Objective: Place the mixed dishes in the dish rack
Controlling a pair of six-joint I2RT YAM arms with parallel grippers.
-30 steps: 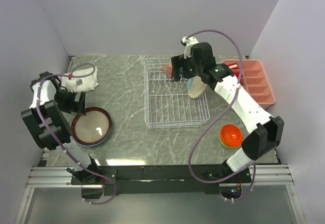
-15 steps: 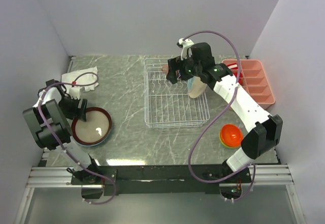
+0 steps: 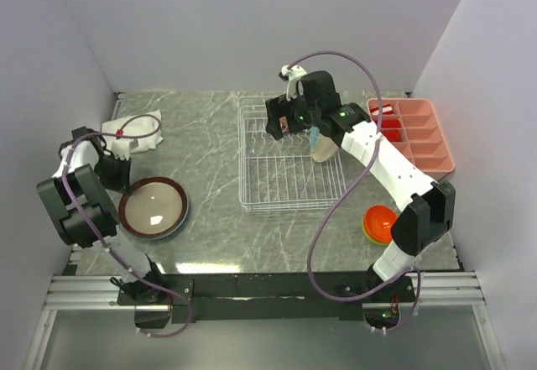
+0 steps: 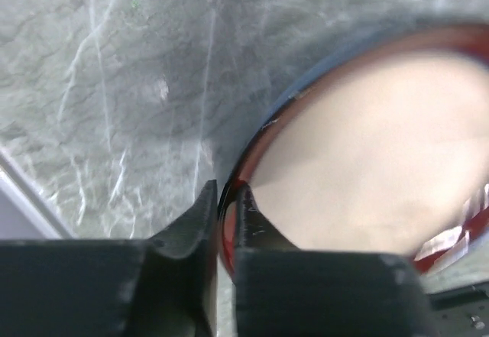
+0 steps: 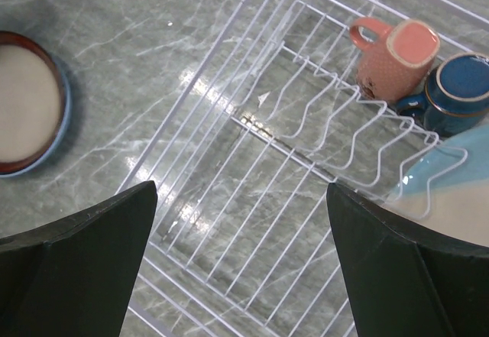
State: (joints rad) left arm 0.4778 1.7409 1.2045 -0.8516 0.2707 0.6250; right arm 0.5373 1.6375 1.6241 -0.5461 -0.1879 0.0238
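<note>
The left gripper (image 4: pixel 221 222) pinches the glossy rim of the maroon plate (image 3: pixel 153 208), one dark finger inside the rim and one outside. The round plate lies near the front-left corner of the table (image 3: pixel 210 135), on grey veined marble. The right gripper (image 5: pixel 241 192) hangs with its fingers spread wide above the white wire rack (image 3: pixel 289 160) at mid-table. Only its wrist view shows a speckled pink mug (image 5: pixel 393 58) and a blue mug (image 5: pixel 458 92) inside the rack. A cream-and-blue plate (image 5: pixel 451 192) leans at the rack's right side. An orange bowl (image 3: pixel 380 221) sits near the front-right edge.
</note>
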